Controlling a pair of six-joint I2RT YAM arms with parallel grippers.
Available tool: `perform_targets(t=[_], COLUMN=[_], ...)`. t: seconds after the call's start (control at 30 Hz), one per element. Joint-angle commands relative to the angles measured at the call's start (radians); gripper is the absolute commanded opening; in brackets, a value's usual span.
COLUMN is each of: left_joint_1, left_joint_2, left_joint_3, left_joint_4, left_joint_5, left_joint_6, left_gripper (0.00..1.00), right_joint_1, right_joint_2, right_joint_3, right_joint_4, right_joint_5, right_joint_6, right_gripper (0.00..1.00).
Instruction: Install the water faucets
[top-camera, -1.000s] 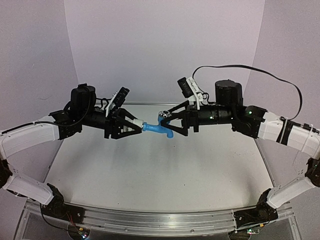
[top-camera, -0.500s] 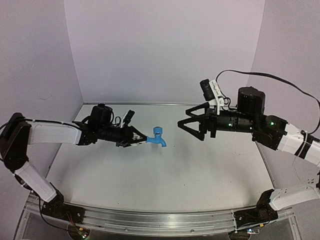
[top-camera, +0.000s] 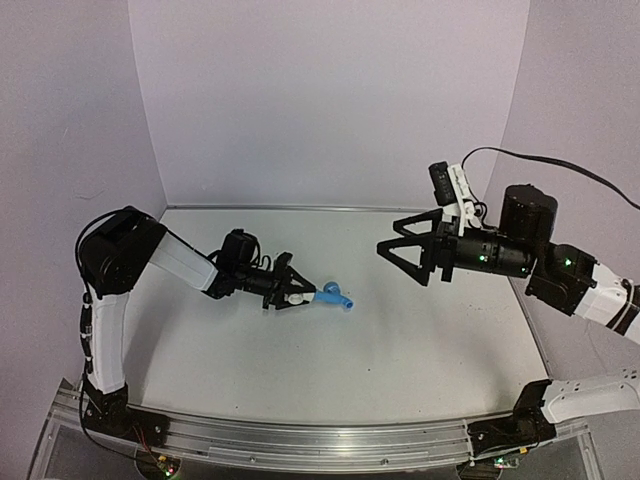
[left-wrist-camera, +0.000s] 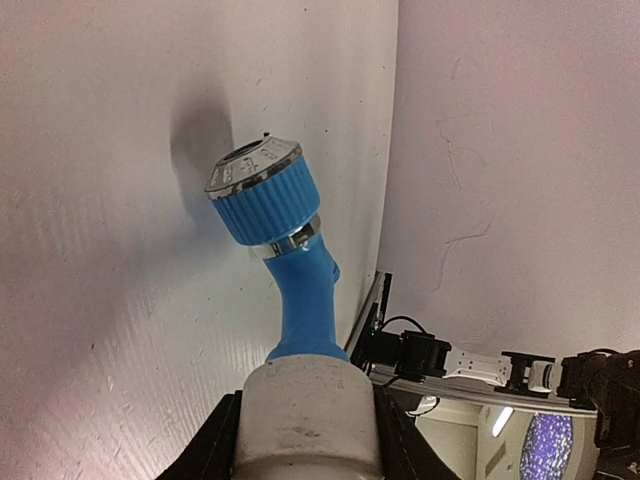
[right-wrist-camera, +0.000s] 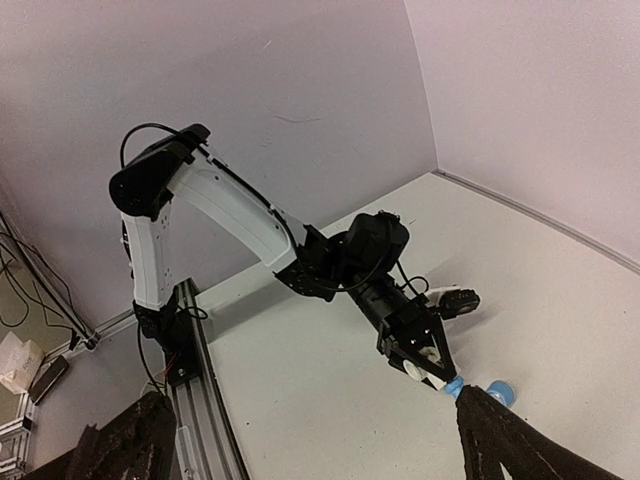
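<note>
Overhead, we see the left gripper (top-camera: 290, 296) reaching out low over the white bench (top-camera: 400, 370), its fingers pressed against a small white fitting (left-wrist-camera: 305, 420) from both sides. Out of that fitting's far end stands the light-blue faucet (top-camera: 336, 297), so the tap hangs just past the fingertips, near the middle of the bench. In the left wrist view we see its ribbed blue knob (left-wrist-camera: 262, 195), capped with a silvery rim, tilted toward the bench close to its own shadow. We cannot tell whether it touches the surface. We find the right gripper (top-camera: 392, 250) well apart to the right and higher up, its fingers (right-wrist-camera: 500, 435) spread wide and pointing toward the faucet.
</note>
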Motion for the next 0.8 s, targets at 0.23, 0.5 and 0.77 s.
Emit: perform_targets(t=[0.23, 0.5, 0.77], left_joint_1=[0.009, 0.015, 0.035], left_joint_2=[0.133, 0.090, 0.006], left_joint_3=[0.073, -0.021, -0.083], left_joint_4=[0.130, 0.124, -0.052], left_joint_5=[0.048, -0.017, -0.111], left_joint_6=[-0.048, -0.040, 0.092], left_gripper=[0.25, 0.57, 0.81], right_joint_1=[-0.004, -0.004, -0.004], right_joint_2=[-0.003, 0.029, 0.032], right_joint_3=[-0.004, 0.007, 0.008], right_joint_4=[0.000, 0.002, 0.004], right_joint_5=[0.029, 0.018, 0.016], right_joint_6=[0.031, 0.032, 0.027], right_gripper=[0.98, 0.98, 0.98])
